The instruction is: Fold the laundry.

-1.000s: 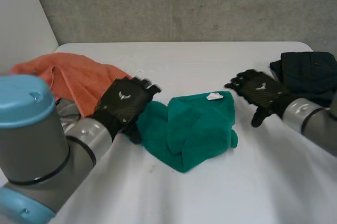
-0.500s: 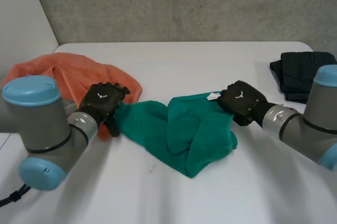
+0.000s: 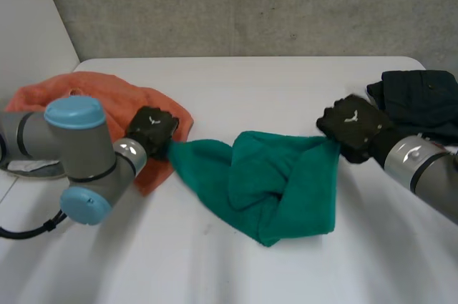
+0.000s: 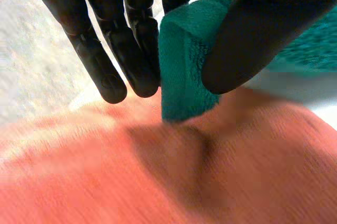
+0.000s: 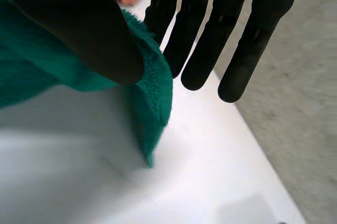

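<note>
A green towel [image 3: 265, 182] lies bunched and stretched across the middle of the white table [image 3: 250, 82]. My left hand [image 3: 152, 129] holds its left corner over the edge of the orange cloth. In the left wrist view that corner [image 4: 181, 71] is pinched between the fingers [image 4: 134, 45] and the thumb. My right hand [image 3: 351, 124] grips the towel's upper right corner, lifted a little off the table. In the right wrist view the thumb [image 5: 79, 29] presses the green corner [image 5: 155, 97] against the fingers.
A crumpled orange cloth [image 3: 93, 100] lies at the left edge, under my left hand [image 4: 158, 171]. A folded dark cloth [image 3: 418, 100] sits at the far right behind my right hand. A concrete wall stands behind the table.
Both hands have closed on the towel's corners and drawn apart, the left to the left and the right to the right. The towel is now stretched wide between them.
</note>
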`<state>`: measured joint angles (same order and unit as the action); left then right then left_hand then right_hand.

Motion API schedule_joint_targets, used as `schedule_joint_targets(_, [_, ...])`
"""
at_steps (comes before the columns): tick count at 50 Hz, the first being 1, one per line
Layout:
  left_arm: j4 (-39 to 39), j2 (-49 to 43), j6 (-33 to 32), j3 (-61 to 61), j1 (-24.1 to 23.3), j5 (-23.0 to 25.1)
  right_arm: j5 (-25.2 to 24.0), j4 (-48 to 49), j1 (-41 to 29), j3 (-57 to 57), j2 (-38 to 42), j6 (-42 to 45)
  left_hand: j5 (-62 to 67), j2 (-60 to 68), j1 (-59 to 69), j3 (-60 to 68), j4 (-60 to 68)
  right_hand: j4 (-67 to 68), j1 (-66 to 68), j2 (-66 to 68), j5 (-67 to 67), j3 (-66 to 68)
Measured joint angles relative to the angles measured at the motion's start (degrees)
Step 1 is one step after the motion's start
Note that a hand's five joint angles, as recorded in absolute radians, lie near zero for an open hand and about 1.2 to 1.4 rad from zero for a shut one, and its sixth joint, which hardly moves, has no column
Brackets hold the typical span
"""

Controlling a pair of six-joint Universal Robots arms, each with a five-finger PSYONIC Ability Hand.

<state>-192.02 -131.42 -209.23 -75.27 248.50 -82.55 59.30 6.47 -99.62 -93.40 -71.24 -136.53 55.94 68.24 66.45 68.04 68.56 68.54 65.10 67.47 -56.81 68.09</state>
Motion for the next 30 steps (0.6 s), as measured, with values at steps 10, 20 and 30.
schedule_joint_targets(10, [-6.88,4.43,1.29,17.34,-0.21,-0.88,13.95,5.8,-1.68,18.28,0.69,-3.41,0.0,0.26,0.0,0.11,0.05,0.23,0.0,0.01,0.0,0.17])
schedule_joint_targets(20, [-25.34,12.21,4.62,21.82,0.34,-6.16,23.9,29.4,-5.09,22.82,-2.6,-13.07,0.0,0.32,0.0,0.3,0.05,0.24,0.0,0.01,0.0,0.18])
schedule_joint_targets(30, [-24.05,13.95,5.25,8.15,0.65,-5.26,15.91,16.52,-3.77,11.53,-4.46,-12.15,0.0,0.36,0.0,0.39,0.06,0.24,0.0,0.01,0.0,0.18])
